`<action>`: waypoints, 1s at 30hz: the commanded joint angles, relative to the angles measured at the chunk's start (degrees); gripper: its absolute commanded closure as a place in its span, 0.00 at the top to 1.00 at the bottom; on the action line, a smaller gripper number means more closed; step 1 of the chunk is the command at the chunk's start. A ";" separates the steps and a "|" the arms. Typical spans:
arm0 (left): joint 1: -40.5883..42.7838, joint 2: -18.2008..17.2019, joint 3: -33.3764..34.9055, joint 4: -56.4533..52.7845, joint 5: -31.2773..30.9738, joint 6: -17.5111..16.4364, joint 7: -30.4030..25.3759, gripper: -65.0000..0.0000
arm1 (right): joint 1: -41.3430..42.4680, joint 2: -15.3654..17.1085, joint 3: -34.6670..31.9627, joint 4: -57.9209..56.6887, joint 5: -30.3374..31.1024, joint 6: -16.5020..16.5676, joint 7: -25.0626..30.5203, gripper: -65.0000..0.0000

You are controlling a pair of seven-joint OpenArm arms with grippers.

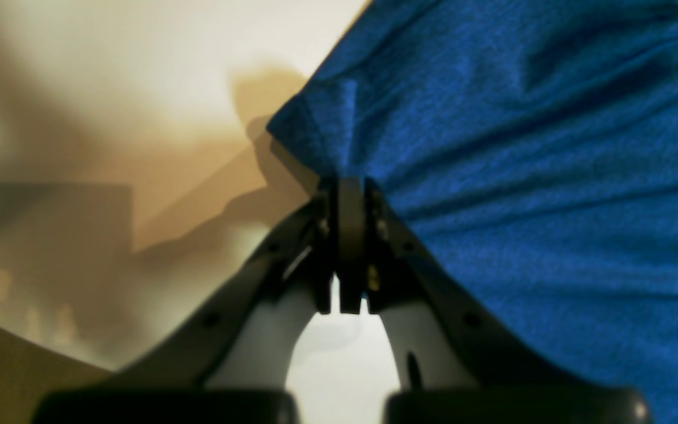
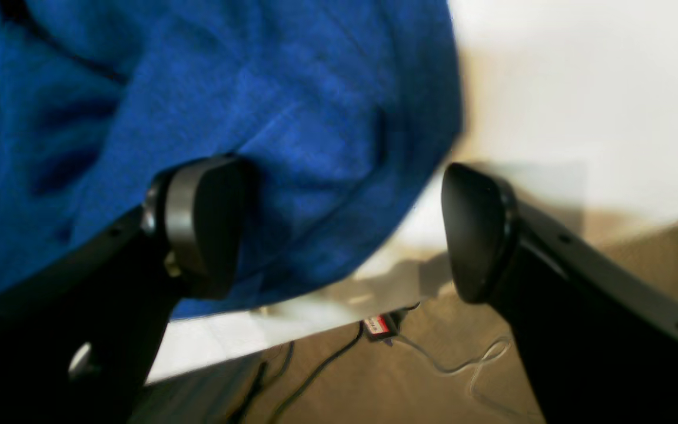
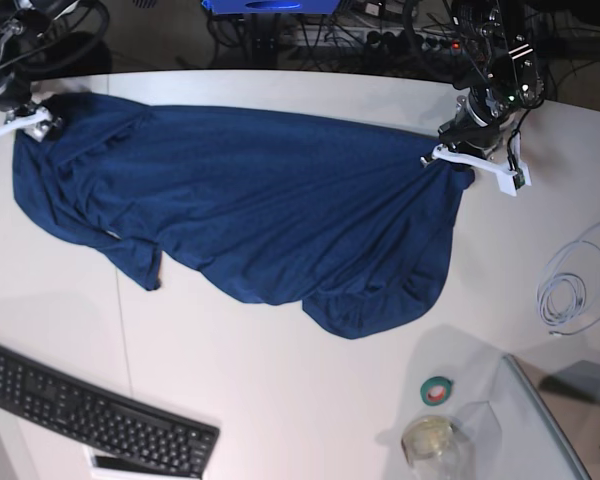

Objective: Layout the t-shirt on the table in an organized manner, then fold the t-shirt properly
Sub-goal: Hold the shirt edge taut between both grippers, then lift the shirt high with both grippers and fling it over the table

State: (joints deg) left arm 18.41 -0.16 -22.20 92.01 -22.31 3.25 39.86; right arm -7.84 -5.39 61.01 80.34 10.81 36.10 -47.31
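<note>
The navy-blue t-shirt [image 3: 270, 215] lies stretched and wrinkled across the far half of the white table [image 3: 280, 400]. At the view's right, my left gripper [image 3: 437, 158] is shut on an edge of the shirt; the left wrist view shows its jaws [image 1: 351, 188] pinched on the bunched cloth [image 1: 521, 176]. My right gripper [image 3: 35, 122] is at the shirt's far left corner. In the right wrist view it [image 2: 342, 229] stands open, one finger [image 2: 209, 224] over the cloth [image 2: 198, 106] and the other finger [image 2: 474, 235] beyond the shirt's edge.
A black keyboard [image 3: 90, 415] lies at the front left. A green tape roll [image 3: 438, 390], a glass jar [image 3: 432, 440] and a coiled white cable [image 3: 575, 285] sit at the right. Past the table edge, cables [image 2: 327, 359] lie on the floor.
</note>
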 commanded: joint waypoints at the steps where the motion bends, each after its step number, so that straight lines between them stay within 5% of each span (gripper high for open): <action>1: -0.08 -0.14 -0.18 0.96 0.28 -0.04 -0.87 0.00 | 0.14 -1.07 -0.31 0.50 0.22 2.45 -2.58 0.75; 12: -0.08 -0.14 -0.18 1.05 0.28 -0.04 -0.87 0.00 | 3.84 -1.69 -0.40 2.17 0.14 3.90 -7.06 0.70; 14: -0.08 -0.14 -0.18 1.14 0.28 -0.04 -0.87 0.00 | 4.45 -1.51 -0.40 1.73 0.14 3.90 -7.24 0.49; 17: -0.08 -0.23 -0.18 1.22 0.20 -0.04 -0.87 0.00 | 5.15 -1.34 -0.40 1.82 0.05 3.90 -8.38 0.03; 18: 0.00 -0.23 -0.18 1.40 0.20 -0.04 -0.78 0.00 | 5.15 -0.99 -0.40 2.17 0.05 3.90 -9.53 0.00; 25: 0.71 -0.23 0.53 10.63 5.82 0.14 -0.87 0.00 | 5.15 0.42 -0.49 14.57 0.14 3.90 -21.66 0.00; 30: -7.21 -0.14 6.86 10.28 9.87 0.14 -0.60 0.00 | 8.50 1.39 -10.07 19.75 -0.04 3.90 -24.65 0.00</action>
State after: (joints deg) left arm 11.18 -0.14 -15.05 101.51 -12.91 3.09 40.25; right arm 0.05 -4.71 50.74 99.02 10.15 39.72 -72.60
